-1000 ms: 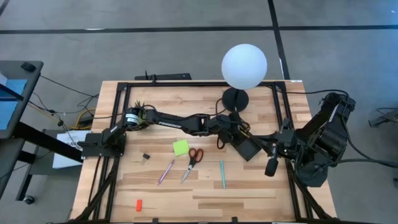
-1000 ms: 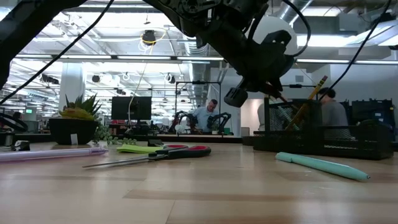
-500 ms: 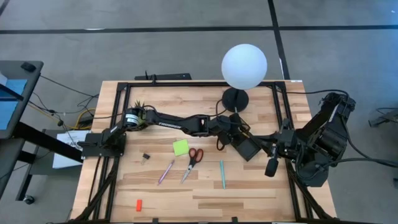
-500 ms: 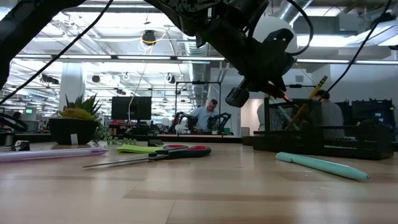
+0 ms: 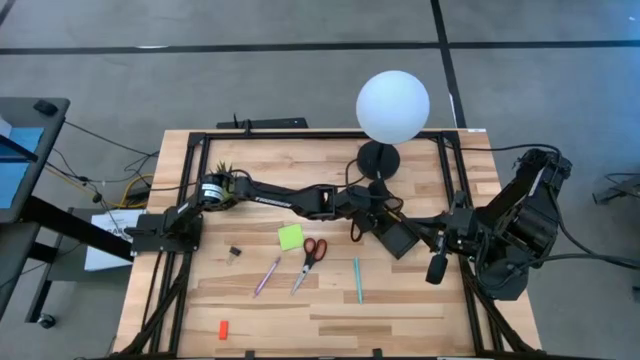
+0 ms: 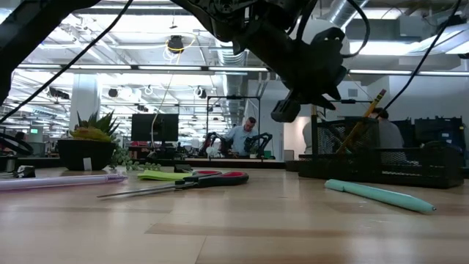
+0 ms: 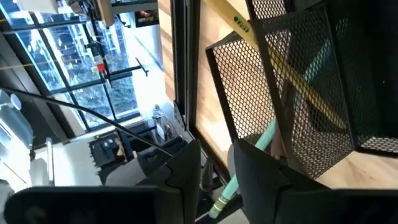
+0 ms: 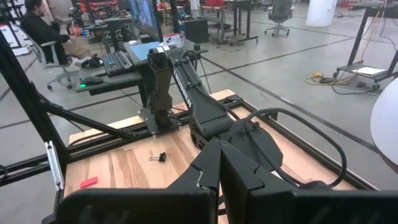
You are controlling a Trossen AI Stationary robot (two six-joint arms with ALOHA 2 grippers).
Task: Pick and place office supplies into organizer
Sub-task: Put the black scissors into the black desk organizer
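The organizer (image 5: pixel 398 238), a black mesh tray, stands right of the table's middle; its pen cup (image 7: pixel 292 93) holds a yellow pencil (image 7: pixel 273 56) and a teal pen (image 7: pixel 225 191). My left gripper (image 7: pixel 216 158) hovers just above the cup, open, with the pen's upper end beyond its fingers. My right gripper (image 5: pixel 437 270) waits shut, raised at the right edge. Red-handled scissors (image 5: pixel 310 262), a lime sticky pad (image 5: pixel 290 237), a purple pen (image 5: pixel 267 277), another teal pen (image 5: pixel 357 280), a black clip (image 5: pixel 235 252) and a red piece (image 5: pixel 223 329) lie flat on the table. My left gripper has the teal pen's upper end (image 7: pixel 229 184) beyond its fingers, which stand wider apart than the pen. The pen runs close along one finger (image 7: pixel 261 177); whether it touches, I cannot tell. The pen's lower part stands inside the mesh cup.
A white globe lamp (image 5: pixel 393 105) on a round black base (image 5: pixel 378 158) stands just behind the organizer. A small green plant (image 5: pixel 222 175) sits at the far left beside my left arm. Black frame rails (image 5: pixel 300 135) run along the table's edges.
My left gripper has rolled a little at the wrist while staying above the organizer's cup. The thin red-tipped end that showed under its fingers in the low view no longer shows there.
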